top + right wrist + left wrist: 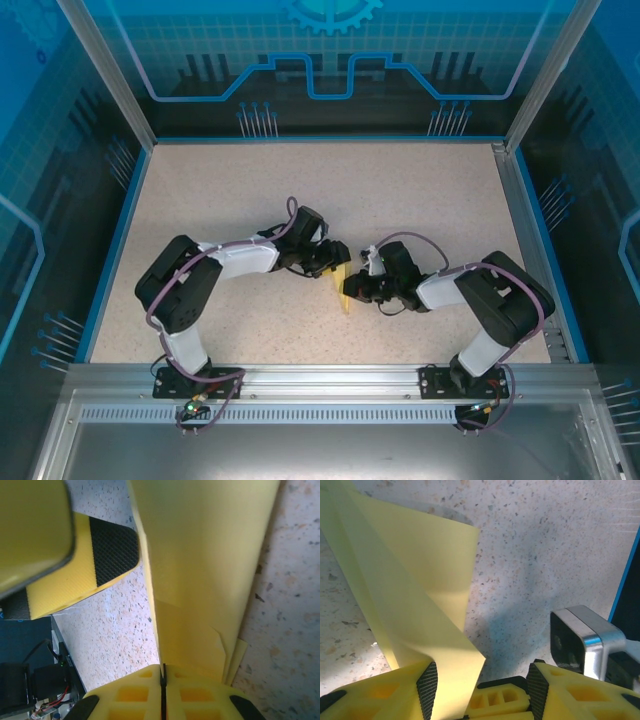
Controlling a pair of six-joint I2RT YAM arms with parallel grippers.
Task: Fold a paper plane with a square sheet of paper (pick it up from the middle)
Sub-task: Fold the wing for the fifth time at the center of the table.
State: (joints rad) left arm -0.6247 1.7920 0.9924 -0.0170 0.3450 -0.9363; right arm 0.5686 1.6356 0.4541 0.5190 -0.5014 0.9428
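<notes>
My right gripper (pixel 163 677) is pinched fully together at the bottom centre of its wrist view. The two yellow fingers meet in a thin dark seam, and the sheet of paper (pixel 210 555) is clamped in that seam. From there the pale-yellow sheet runs up to the top edge of the frame, folded into several layers, with stepped edges at lower right just above my fingers. In the upper left, one finger (pixel 75 585) of my left gripper lies near the paper with its black pad turned toward it. A strip of speckled table (pixel 115 645) shows between them.

My left gripper (pixel 482 692) stands partly spread at the bottom of its own wrist view, the black pads well apart. The paper comes down from the upper left and passes between them, close against the lower-left pad. I cannot tell whether it touches that pad. The lower-right pad is apart from the sheet. A grey, metal-edged box (pixel 585 640) sits at the right of that frame.

From above, both grippers meet near the table's centre, with the paper a narrow yellow strip between them.
</notes>
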